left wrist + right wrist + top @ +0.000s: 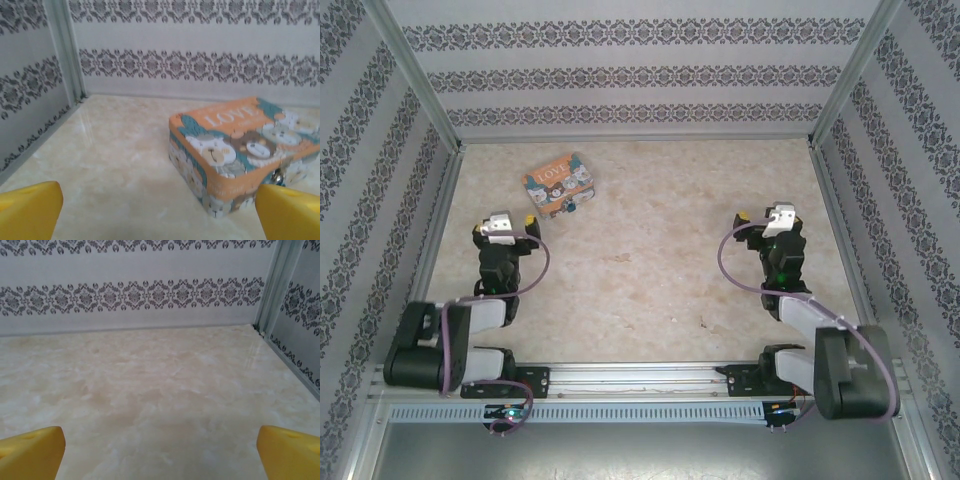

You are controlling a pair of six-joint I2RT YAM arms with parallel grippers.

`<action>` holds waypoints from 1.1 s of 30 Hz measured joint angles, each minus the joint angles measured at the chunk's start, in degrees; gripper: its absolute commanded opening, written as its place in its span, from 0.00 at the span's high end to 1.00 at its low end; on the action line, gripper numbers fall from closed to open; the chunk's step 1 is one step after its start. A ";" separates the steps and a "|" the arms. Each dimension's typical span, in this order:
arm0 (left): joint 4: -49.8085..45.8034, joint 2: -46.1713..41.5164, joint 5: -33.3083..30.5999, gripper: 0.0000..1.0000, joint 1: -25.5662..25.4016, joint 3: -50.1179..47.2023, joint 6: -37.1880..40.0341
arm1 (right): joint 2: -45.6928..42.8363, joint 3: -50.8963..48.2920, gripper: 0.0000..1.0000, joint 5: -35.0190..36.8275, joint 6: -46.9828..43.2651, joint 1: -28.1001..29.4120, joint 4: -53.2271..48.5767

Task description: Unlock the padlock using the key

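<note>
The padlock, a tiny blue body with a silvery shackle, hangs at the front of the "LOVE" tin at the back left. In the left wrist view the padlock shows at the tin's near right side, just above my right yellow finger. My left gripper is open, a short way in front of the tin. My right gripper is open over bare table at the right. A tiny thin speck, possibly the key, lies near the front middle; it is too small to be sure.
Patterned walls and metal corner posts enclose the marble-look table. Wide bare table lies between the two arms. In the right wrist view the open gripper faces the back wall and right corner post.
</note>
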 measured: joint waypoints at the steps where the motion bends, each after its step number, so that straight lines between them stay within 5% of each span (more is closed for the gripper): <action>1: -3.65 -2.49 -0.63 0.01 0.00 1.55 -0.46 | -1.64 0.22 0.02 -0.37 0.57 0.15 -2.78; 7: -19.65 -11.32 -3.26 0.01 0.00 8.74 -4.70 | -6.12 4.50 0.02 -4.31 4.15 0.48 -15.45; 14: -34.16 -11.10 -5.33 0.01 0.00 16.55 -9.33 | -7.04 10.36 0.02 -11.58 10.78 1.25 -23.10; 24: -45.35 -0.83 -4.81 0.01 0.20 28.15 -12.22 | -5.49 16.06 0.02 -23.78 19.15 4.90 -29.90; 33: -54.55 13.22 4.94 0.01 4.92 44.76 -16.81 | -4.76 17.29 0.02 -26.49 20.31 9.94 -33.64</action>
